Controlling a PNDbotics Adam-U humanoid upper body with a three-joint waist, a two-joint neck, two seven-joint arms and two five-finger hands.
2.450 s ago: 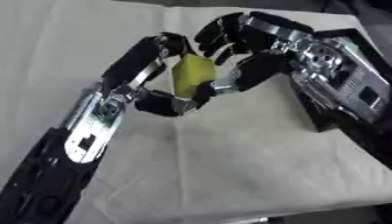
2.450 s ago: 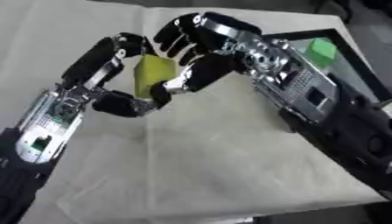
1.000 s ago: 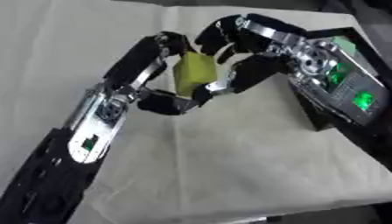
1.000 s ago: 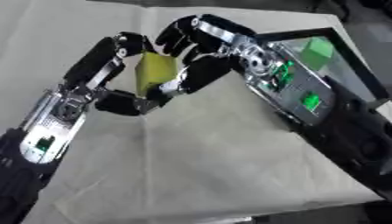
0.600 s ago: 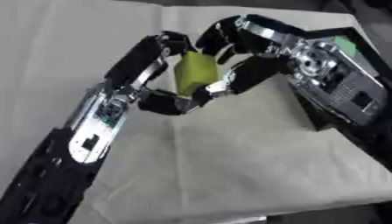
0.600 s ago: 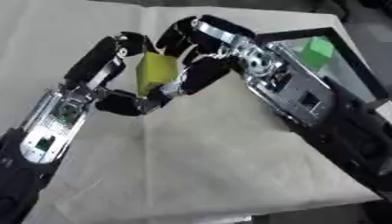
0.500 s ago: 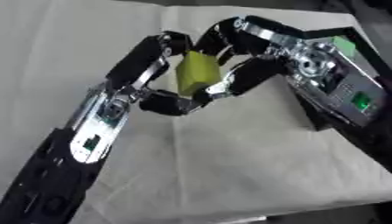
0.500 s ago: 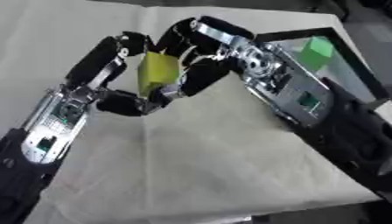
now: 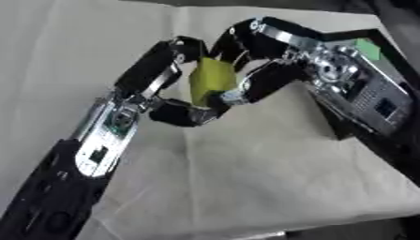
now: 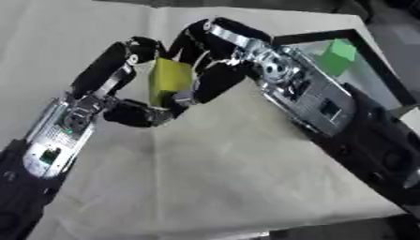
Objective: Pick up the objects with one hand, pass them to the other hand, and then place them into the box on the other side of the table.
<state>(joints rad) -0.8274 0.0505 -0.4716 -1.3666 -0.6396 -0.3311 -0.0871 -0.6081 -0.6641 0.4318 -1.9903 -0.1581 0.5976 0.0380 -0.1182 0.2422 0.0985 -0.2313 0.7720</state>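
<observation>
The left hand (image 9: 176, 82), black with silver joints, is raised above the middle of the table, and its fingers and thumb are curled round a yellow-green block-shaped object (image 9: 212, 84). The same object is met from the other side by the right hand (image 9: 262, 61), whose fingers are bent round its upper and right faces, so that it is clasped by both hands at once and held clear of the surface. Beneath the hands, a cream cloth-covered table (image 9: 246, 178) is spread. At the right edge, a black-rimmed shallow box (image 10: 365, 51) is partly hidden behind the right forearm, and a green cube (image 10: 336, 55) is seen lying inside it
</observation>
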